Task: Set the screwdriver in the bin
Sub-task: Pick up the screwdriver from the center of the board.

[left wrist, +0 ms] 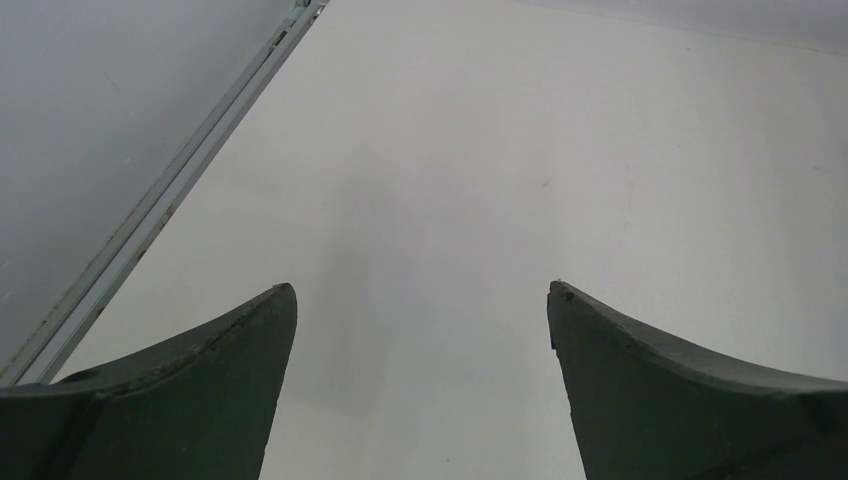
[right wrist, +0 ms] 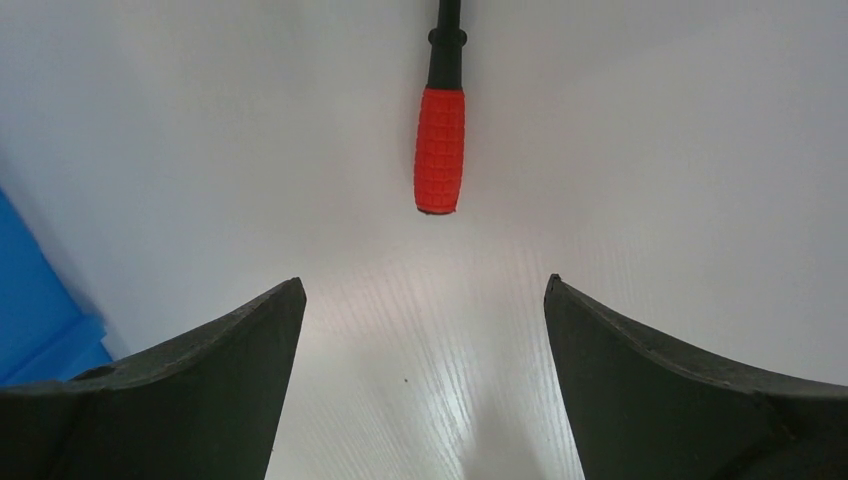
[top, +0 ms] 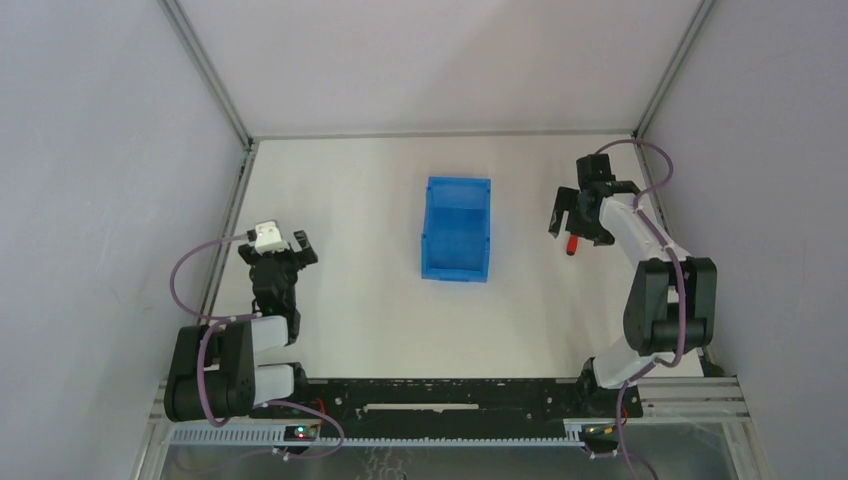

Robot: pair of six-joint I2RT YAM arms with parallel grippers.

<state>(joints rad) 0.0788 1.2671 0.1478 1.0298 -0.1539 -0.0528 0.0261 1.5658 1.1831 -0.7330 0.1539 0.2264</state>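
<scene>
Progress: nothing done | screwdriver [right wrist: 439, 150] lay loose on table [top: 350, 300], upper frame | right fingers [right wrist: 180, 410] were open, left fingers [left wrist: 180, 400] too | bin [top: 456, 265] mid-frame was empty

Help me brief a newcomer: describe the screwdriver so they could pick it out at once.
Start at the blue bin in the middle of the white table. On the table to its right, by the right arm's open gripper, lies the screwdriver. It is the only red-handled thing, thin, dark-shafted and far smaller than the bin.
</scene>
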